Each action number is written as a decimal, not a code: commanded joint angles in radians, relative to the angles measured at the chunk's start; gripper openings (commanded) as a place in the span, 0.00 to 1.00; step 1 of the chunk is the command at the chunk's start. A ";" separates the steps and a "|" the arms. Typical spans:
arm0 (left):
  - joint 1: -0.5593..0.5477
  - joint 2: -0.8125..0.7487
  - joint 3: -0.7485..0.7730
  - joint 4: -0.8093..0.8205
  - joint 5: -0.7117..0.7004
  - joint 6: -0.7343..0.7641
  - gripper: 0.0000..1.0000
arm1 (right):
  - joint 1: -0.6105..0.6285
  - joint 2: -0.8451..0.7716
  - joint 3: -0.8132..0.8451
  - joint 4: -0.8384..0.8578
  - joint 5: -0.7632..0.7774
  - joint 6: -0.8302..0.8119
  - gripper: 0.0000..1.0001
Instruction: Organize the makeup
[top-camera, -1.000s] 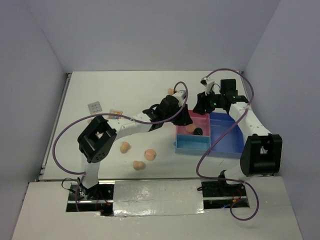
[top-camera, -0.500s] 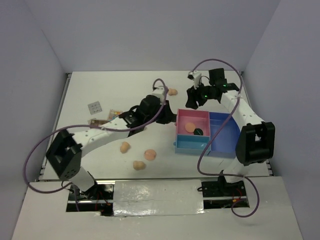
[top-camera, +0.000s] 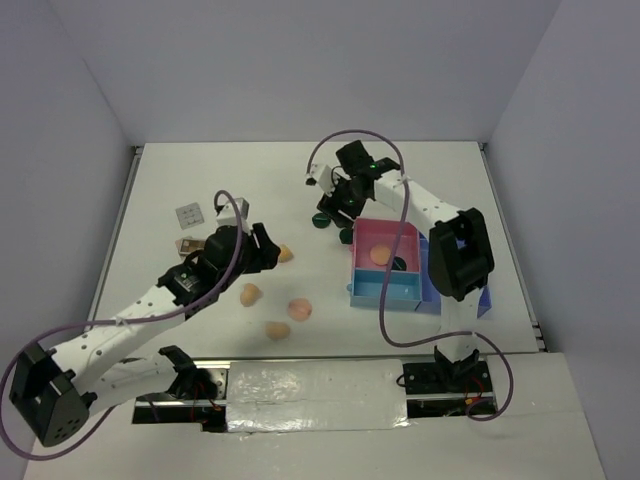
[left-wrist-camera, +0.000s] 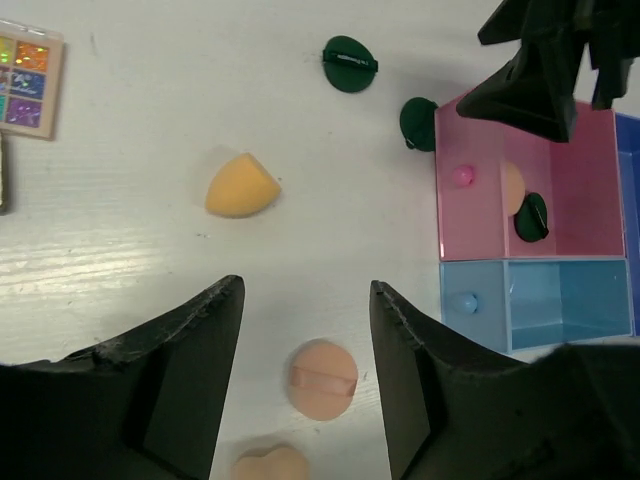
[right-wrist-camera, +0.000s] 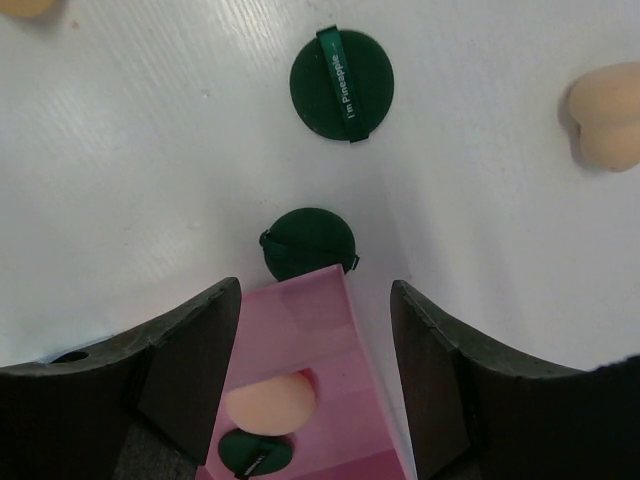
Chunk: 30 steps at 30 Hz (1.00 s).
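Note:
The makeup lies scattered on the white table. My left gripper (top-camera: 268, 248) (left-wrist-camera: 306, 290) is open and holds nothing. It hangs beside an orange egg sponge, and a flat round peach pad (left-wrist-camera: 322, 378) lies to the front right. My right gripper (top-camera: 335, 208) (right-wrist-camera: 315, 290) is open and empty above the back-left corner of the pink compartment (right-wrist-camera: 330, 330). One dark green disc (right-wrist-camera: 308, 243) (top-camera: 345, 236) touches that wall and another (right-wrist-camera: 342, 84) (top-camera: 320, 222) lies beyond it. Inside the compartment are a peach pad (right-wrist-camera: 270, 398) and a green disc (right-wrist-camera: 250, 450).
The pink-and-blue tray (top-camera: 385, 292) stands right of centre, its right side hidden behind the right arm. Peach sponges (top-camera: 250, 293) (top-camera: 299, 309) (top-camera: 277, 330) lie near the front. Two palettes (top-camera: 189, 214) (top-camera: 185, 244) sit at the left. Another peach sponge (right-wrist-camera: 605, 128) lies beside the right gripper.
The left arm has swung back from the tray toward the near left and its jaws have opened. The right arm has moved left to the tray's back-left corner.

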 joint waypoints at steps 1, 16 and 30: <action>0.008 -0.084 -0.041 -0.020 -0.053 -0.057 0.65 | 0.034 0.082 0.080 -0.086 0.115 -0.053 0.69; 0.010 -0.210 -0.129 -0.074 -0.084 -0.120 0.65 | 0.083 0.316 0.247 -0.227 0.235 -0.085 0.67; 0.011 -0.213 -0.124 -0.086 -0.087 -0.127 0.65 | 0.083 0.399 0.301 -0.273 0.223 -0.096 0.56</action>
